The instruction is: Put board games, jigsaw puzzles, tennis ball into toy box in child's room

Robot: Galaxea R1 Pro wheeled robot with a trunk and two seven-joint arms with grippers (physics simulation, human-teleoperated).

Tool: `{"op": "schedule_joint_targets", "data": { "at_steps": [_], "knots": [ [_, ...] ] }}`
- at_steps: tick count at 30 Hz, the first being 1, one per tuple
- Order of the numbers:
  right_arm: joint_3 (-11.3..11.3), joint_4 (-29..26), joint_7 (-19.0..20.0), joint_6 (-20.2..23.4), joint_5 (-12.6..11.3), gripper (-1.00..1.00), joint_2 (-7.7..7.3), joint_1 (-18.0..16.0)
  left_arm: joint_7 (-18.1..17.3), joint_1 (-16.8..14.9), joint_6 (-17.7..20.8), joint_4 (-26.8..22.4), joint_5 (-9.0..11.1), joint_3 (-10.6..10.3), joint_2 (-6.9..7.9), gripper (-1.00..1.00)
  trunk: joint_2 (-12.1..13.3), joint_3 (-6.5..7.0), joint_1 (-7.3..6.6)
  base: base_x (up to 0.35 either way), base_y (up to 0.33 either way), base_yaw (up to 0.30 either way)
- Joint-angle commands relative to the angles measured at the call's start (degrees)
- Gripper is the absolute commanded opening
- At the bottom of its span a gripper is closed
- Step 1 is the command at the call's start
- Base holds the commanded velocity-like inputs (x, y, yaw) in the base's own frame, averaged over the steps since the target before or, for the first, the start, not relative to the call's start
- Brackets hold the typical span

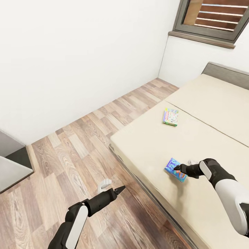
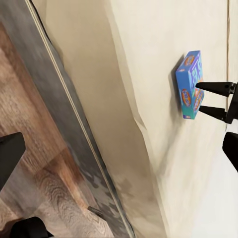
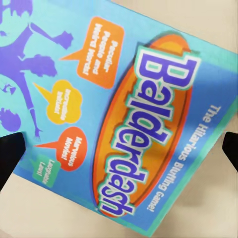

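**Inspector:** Nearest your right wrist camera is the blue board game (image 3: 119, 114); its lid reads "Balderdash" in an orange oval. It lies flat on the bed (image 1: 207, 138), close to the mattress edge on the floor side.

**Operator:** How does my right hand stand on it?

**Inspector:** Your right hand (image 1: 177, 168) is spread, not clenched. The left wrist view shows its two dark fingers (image 2: 214, 88) apart, their tips at the near edge of the box. Whether they touch the box I cannot tell. In the right wrist view the fingertips sit at either side of the picture with the lid between them. Nothing is gripped.

**Operator:** And my left?

**Inspector:** Your left hand (image 1: 119, 189) hangs over the wood-plank floor (image 1: 79, 152), just beside the bed's dark frame. It carries nothing. Its tips appear as dark shapes at the edge of the left wrist view, set apart, so I read it as released.

**Operator:** Anything else on the bed?

**Inspector:** A second board game (image 1: 171, 117), green and multicoloured, lies flat farther up the mattress, well apart from the blue one and near the seam between the two mattress sections. Beyond it are the grey headboard (image 1: 224, 71) and a dark-framed window (image 1: 211, 19) in the white wall. A grey surface (image 1: 10, 166) shows at the left edge of the head view; I cannot tell what it is.
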Motion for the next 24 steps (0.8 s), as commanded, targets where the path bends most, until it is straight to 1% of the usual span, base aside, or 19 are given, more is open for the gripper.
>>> {"op": "schedule_joint_targets", "data": {
  "at_steps": [1,7,10,16,24],
  "knots": [
    [-0.3,-0.1,0.2,0.3,0.2,1.00,-0.05,0.0,0.0,0.0,0.4,0.0,0.2,0.1,-0.02,1.00,0.0,-0.05,0.00,0.000,0.000,0.000],
    [-0.4,-0.1,0.2,0.3,0.1,1.00,-0.27,0.0,0.0,0.0,0.4,0.0,0.2,0.1,-0.02,1.00,0.0,-0.08,0.00,0.000,0.000,0.003],
    [-0.4,-0.1,0.2,0.3,0.0,1.00,-0.30,0.0,0.0,0.0,0.4,0.0,0.2,0.1,-0.02,1.00,0.0,-0.08,0.00,0.000,0.000,0.098],
    [-0.4,-0.2,0.3,0.3,-0.1,1.00,-0.29,-0.1,0.0,0.0,0.4,-0.1,0.2,0.1,-0.02,1.00,0.0,-0.09,0.00,0.000,0.000,0.220],
    [-0.4,-0.2,0.3,0.2,-0.1,1.00,-0.27,-0.1,0.0,0.0,0.4,0.0,0.2,0.1,-0.02,1.00,0.0,-0.09,0.00,0.000,0.000,0.278]
  ]
}}
